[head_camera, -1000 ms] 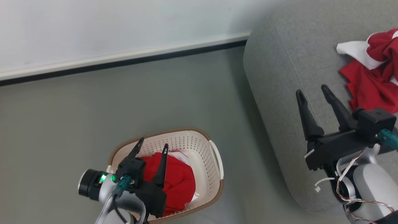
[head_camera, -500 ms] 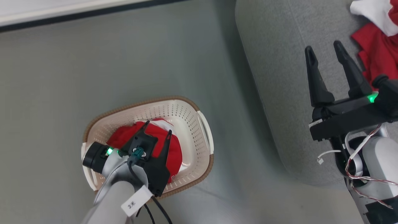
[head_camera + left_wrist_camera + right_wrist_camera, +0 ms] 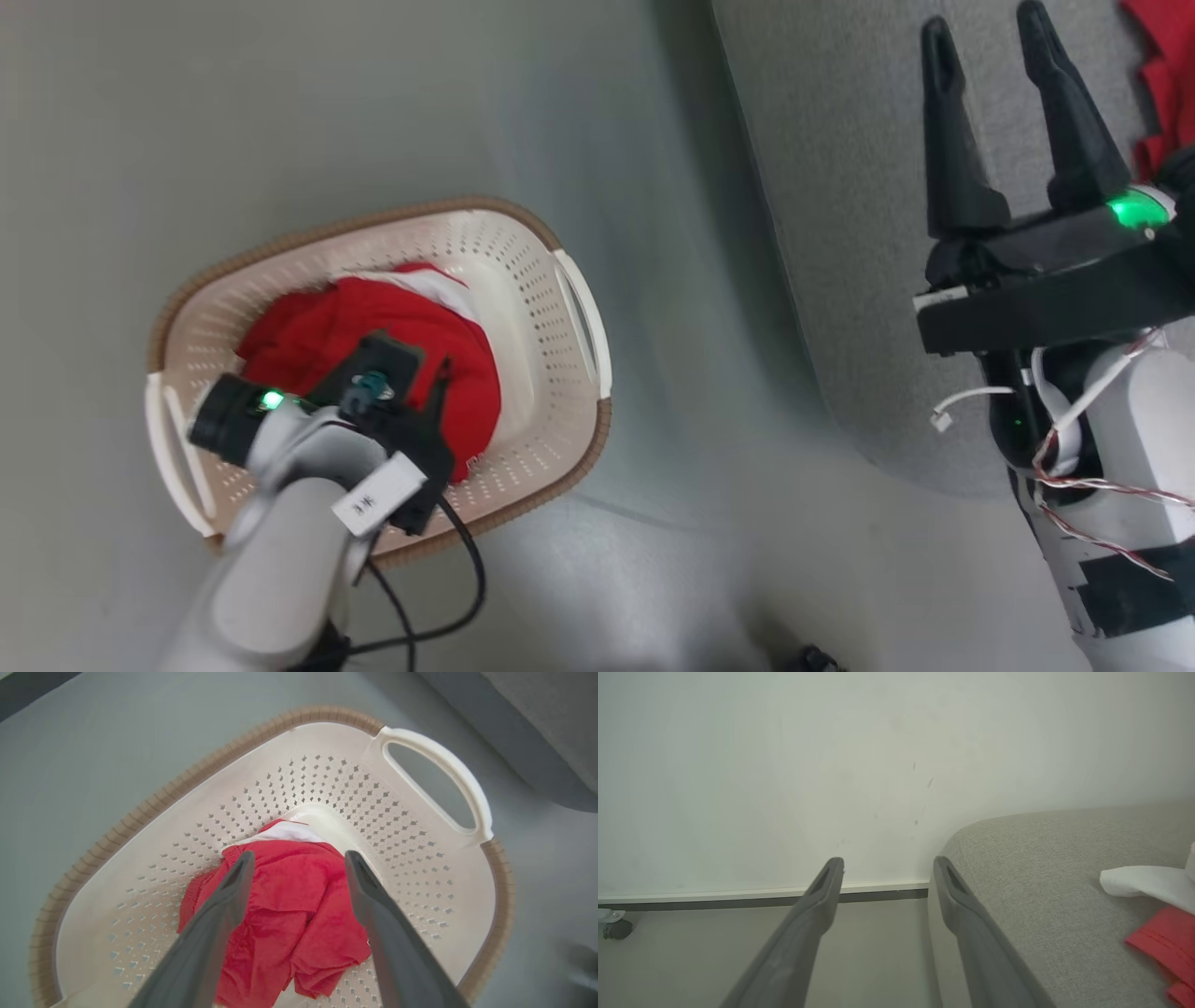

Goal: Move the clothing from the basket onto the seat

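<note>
Down in the basket [image 3: 187, 779], the left claw [image 3: 299, 858] hangs spread over the clothing [image 3: 289, 905], its wrist [image 3: 280, 425] hiding part. Beyond, the right claw [image 3: 985, 23] stands spread above the seat [image 3: 840, 187]; a second garment [image 3: 1162, 93] is cut off there.

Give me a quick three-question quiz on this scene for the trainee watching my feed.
1. True or false: the left gripper has its jaws open over the red garment in the basket.
2. What already lies on the seat? A) the basket B) red and white clothing C) a shoe
3. Is the job done? Say why.
Key: 1 true. 2 B. 3 No: a red garment is left in the basket.
</note>
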Controlling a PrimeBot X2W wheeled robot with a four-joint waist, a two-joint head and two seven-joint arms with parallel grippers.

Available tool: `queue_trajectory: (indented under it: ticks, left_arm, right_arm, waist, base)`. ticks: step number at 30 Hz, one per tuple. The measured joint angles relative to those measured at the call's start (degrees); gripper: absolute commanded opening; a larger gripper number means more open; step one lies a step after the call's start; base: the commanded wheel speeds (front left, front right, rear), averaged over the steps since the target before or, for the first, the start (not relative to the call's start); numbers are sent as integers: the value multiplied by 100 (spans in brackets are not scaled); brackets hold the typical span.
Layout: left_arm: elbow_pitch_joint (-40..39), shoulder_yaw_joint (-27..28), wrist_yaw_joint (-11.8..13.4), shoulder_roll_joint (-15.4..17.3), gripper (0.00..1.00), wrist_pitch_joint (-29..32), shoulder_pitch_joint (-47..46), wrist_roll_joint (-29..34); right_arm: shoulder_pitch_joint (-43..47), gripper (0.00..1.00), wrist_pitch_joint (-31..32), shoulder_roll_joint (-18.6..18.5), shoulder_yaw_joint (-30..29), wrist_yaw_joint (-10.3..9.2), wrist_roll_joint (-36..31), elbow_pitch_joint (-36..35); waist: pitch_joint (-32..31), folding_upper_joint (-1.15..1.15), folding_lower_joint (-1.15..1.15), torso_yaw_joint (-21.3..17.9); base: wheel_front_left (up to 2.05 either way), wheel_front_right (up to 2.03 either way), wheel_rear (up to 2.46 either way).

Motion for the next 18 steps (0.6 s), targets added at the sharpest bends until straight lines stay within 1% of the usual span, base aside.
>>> queue_trajectory:
  ticks: [7, 13, 15, 18]
  left_arm:
    - [490, 141, -49, 333, 100, 208, -139, 2]
    - [779, 193, -56, 392, 100, 338, -234, -16]
    - [866, 211, -62, 447, 100, 387, -297, -23]
    - [992, 224, -102, 530, 100, 436, -383, -23]
  right_arm:
    - [-322, 100, -153, 294, 185, 104, 90, 168]
    - [-333, 100, -316, 352, 178, 159, 141, 316]
    - [-333, 100, -370, 396, 188, 201, 155, 380]
    - [-340, 100, -432, 438, 196, 208, 183, 425]
  waist:
    - [385, 0, 0, -290]
    - [649, 0, 0, -555]
    - [729, 0, 0, -625]
    - [842, 0, -1, -720]
  base:
    - [0, 0, 0]
    - [0, 0, 0]
    - [0, 0, 0]
    - [0, 0, 0]
